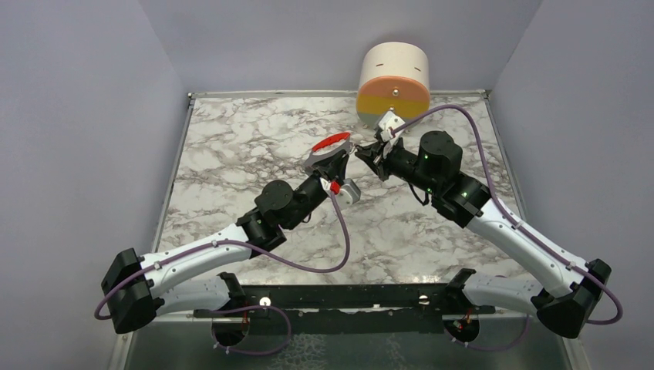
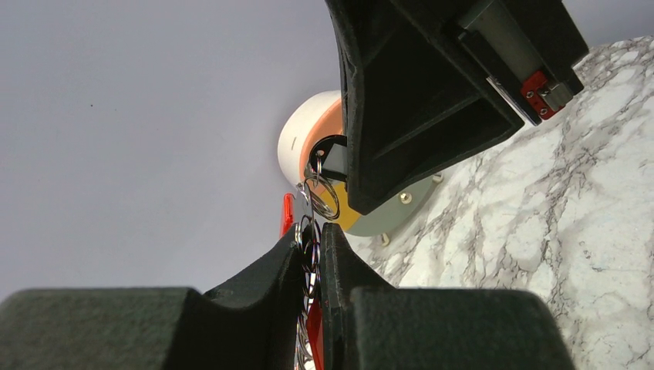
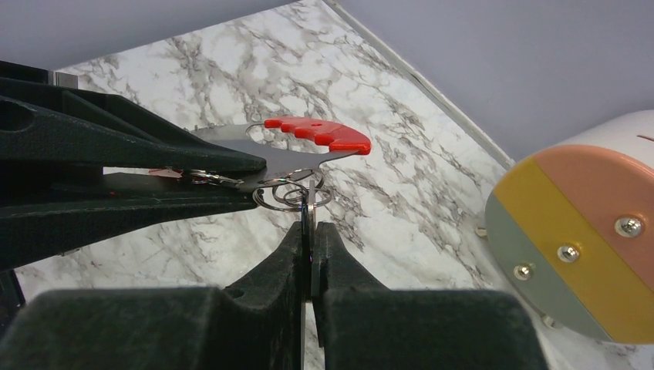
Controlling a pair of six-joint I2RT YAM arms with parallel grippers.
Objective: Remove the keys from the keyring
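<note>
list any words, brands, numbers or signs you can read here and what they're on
No readable text in any view.
On the round tub: coloured bands and screws only, no lettering.
On the red clip: plain ridges, no brand showing.
On the key pinched in the right gripper: seen edge-on, so any stamp is hidden.

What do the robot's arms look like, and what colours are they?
The left arm and right arm are white near their bases, with chunky black joints higher up. A purple cable loops along each. Tiny green lights glow on the right arm. The left pincer and right pincer are black.
</note>
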